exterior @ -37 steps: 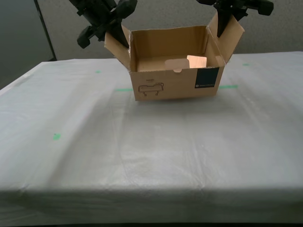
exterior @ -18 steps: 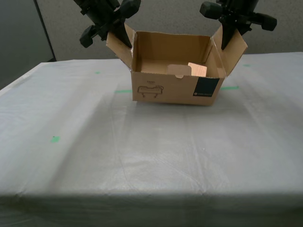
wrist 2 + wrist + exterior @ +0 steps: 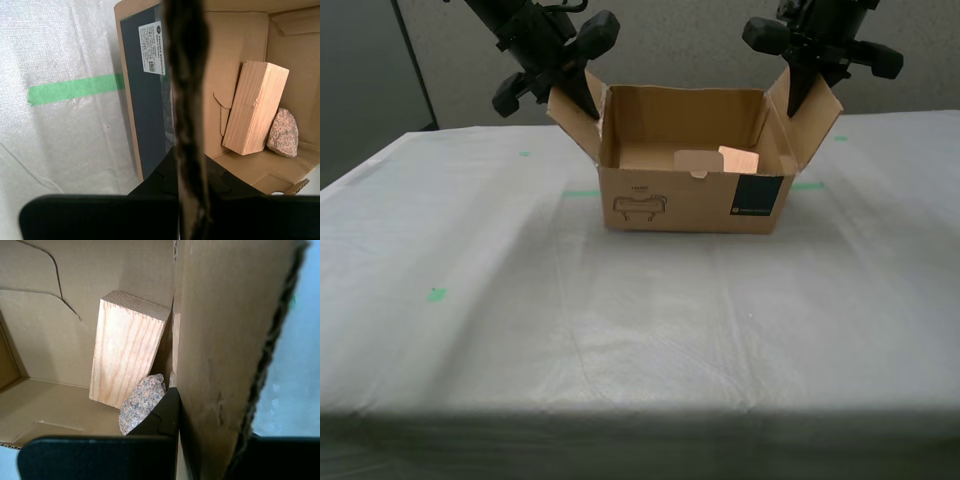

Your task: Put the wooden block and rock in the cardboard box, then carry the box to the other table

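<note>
The cardboard box (image 3: 685, 200) sits low on the other table (image 3: 620, 330), open at the top. My first gripper (image 3: 575, 88) is shut on its flap (image 3: 572, 108) at the exterior view's left. My second gripper (image 3: 807, 75) is shut on the flap (image 3: 817, 112) at the exterior view's right. Inside the box the wooden block (image 3: 740, 158) leans against a wall. The second wrist view shows the block (image 3: 255, 107) with the rock (image 3: 283, 133) beside it. In the first wrist view the rock (image 3: 142, 402) lies nearest my first gripper (image 3: 180, 412), with the block (image 3: 127, 355) behind it.
Wrinkled white cloth covers the table, with green tape marks (image 3: 437, 294) and a green strip (image 3: 75, 89) beside the box. The table's front edge (image 3: 640, 410) runs across the exterior view's bottom. A grey partition wall (image 3: 680, 40) stands behind the table.
The box has come down from hanging above the cloth to sitting on or just over it, and a little nearer the camera. Both grippers stayed shut on the flaps and came down with it.
</note>
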